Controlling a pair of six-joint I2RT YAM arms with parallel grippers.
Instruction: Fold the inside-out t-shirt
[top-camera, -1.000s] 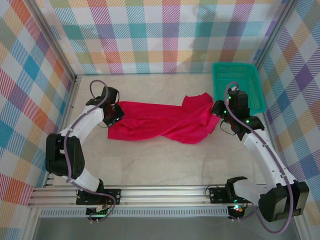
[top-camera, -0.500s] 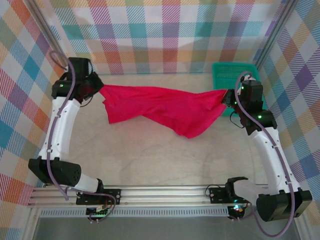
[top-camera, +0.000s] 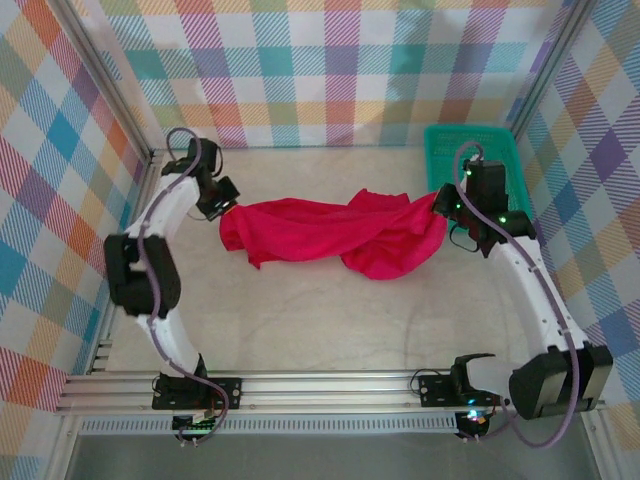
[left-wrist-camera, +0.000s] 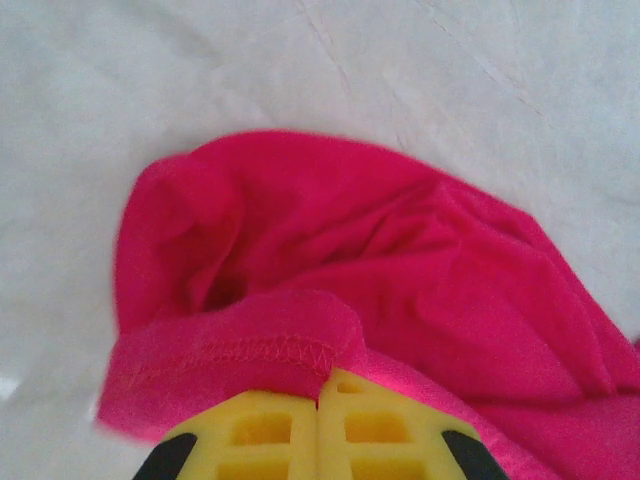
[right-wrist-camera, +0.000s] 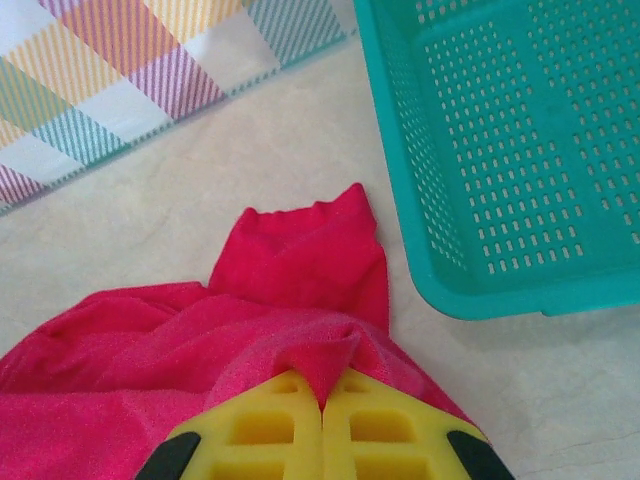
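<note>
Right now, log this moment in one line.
left gripper: shut on t-shirt | right gripper: shut on t-shirt | t-shirt: bunched, unfolded, beside basket

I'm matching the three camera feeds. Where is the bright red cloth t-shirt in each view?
Top external: bright red cloth t-shirt bunched at centre.
Left wrist: centre and right, hem in the shut left end effector.
Right wrist: lower left, left of the teal plastic basket.
Shared landmark: pale tabletop.

Red t-shirt (top-camera: 330, 235), teal basket (top-camera: 492, 148), pastel plaid walls (top-camera: 300, 70).
</note>
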